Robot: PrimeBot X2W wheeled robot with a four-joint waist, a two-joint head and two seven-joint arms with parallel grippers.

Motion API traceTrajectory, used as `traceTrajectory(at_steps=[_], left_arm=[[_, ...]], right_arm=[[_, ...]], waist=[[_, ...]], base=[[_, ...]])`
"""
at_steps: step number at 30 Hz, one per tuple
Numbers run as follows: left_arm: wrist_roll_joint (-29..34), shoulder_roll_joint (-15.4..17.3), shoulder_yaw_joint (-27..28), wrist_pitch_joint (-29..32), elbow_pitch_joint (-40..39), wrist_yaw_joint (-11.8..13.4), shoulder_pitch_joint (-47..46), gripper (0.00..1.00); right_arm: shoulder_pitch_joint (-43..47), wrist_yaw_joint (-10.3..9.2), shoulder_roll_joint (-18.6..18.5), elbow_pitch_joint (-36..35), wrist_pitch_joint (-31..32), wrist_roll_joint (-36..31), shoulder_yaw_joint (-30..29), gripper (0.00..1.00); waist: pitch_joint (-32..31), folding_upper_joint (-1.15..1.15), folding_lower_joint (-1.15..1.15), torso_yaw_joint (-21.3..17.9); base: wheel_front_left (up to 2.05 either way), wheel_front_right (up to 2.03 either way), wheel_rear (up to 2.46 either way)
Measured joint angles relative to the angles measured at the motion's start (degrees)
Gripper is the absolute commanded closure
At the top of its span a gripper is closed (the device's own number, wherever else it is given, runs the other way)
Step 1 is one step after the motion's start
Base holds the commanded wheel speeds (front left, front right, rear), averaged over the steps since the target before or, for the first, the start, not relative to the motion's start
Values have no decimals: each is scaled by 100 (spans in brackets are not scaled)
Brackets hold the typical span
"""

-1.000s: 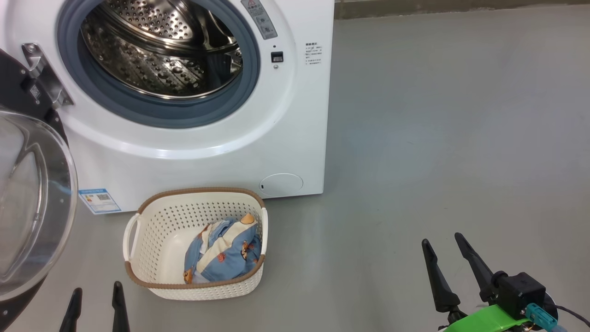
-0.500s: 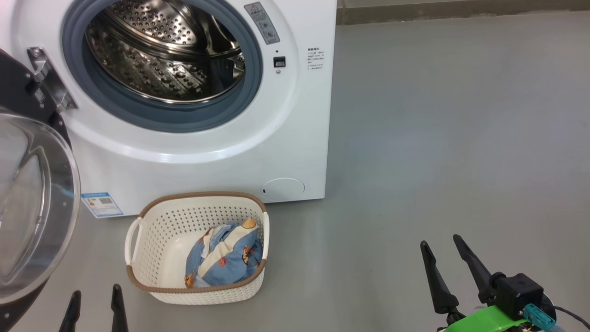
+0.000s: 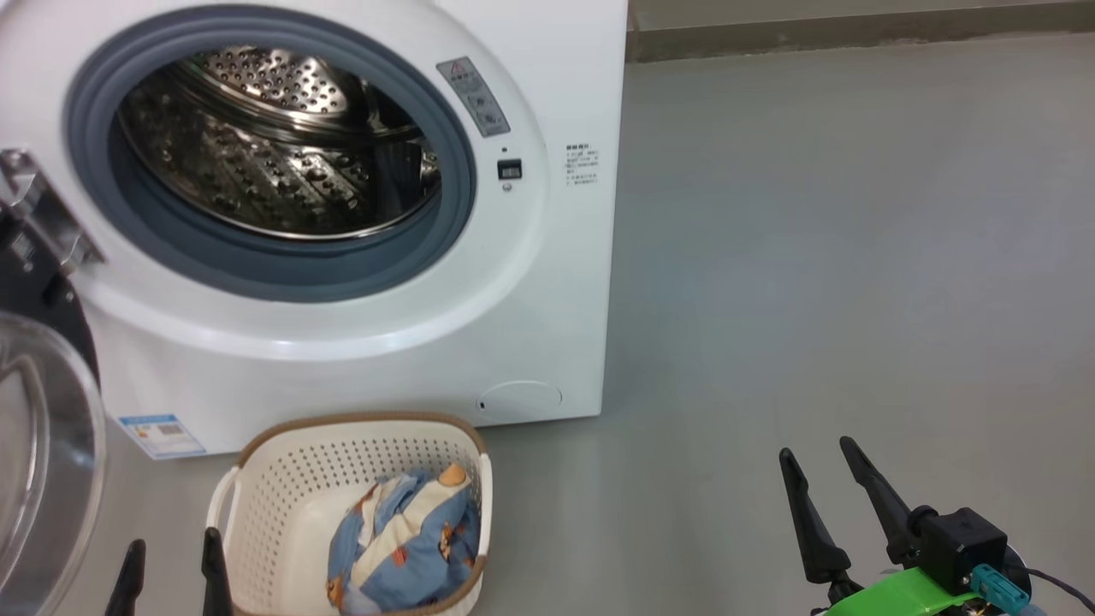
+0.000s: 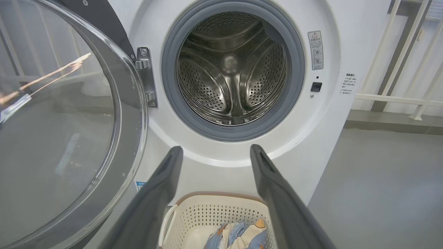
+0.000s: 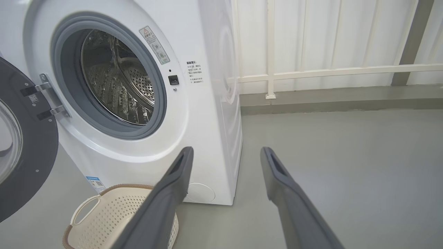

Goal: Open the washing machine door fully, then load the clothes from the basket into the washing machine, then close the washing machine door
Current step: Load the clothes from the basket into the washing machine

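Two hands are spread wide, holding nothing: the left hand [image 3: 171, 543] by the basket [image 3: 257, 505], the right hand [image 3: 817, 453] over bare grey floor [image 3: 813, 257]. The smooth floor runs back to a white wall [image 5: 328, 34] with rails [image 5: 346, 71]. The washing machine [image 3: 547, 282] stands near that far edge, its door [image 3: 43, 479] swung open. The basket sits on the floor right in front, with the clothes [image 3: 402, 547] inside.

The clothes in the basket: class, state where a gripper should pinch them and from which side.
Pinch the bunched top fold of the clothes, probably from above: the basket walls enclose every side, and the heap lies against its right wall.
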Motion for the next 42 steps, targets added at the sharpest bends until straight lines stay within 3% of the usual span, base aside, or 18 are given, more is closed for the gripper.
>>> traceTrajectory(at_steps=[12,42], left_arm=[[1,0,42,0,-14,-3,-9,0],[-29,0,-54,0,10,-9,-9,0]], right_arm=[[-2,0,0,2,0,4,-4,0],[-2,0,0,66,0,15,56,0]], waist=[[96,0,0,20],[206,0,0,62]], base=[[113,-113,0],[1,-1,0]])
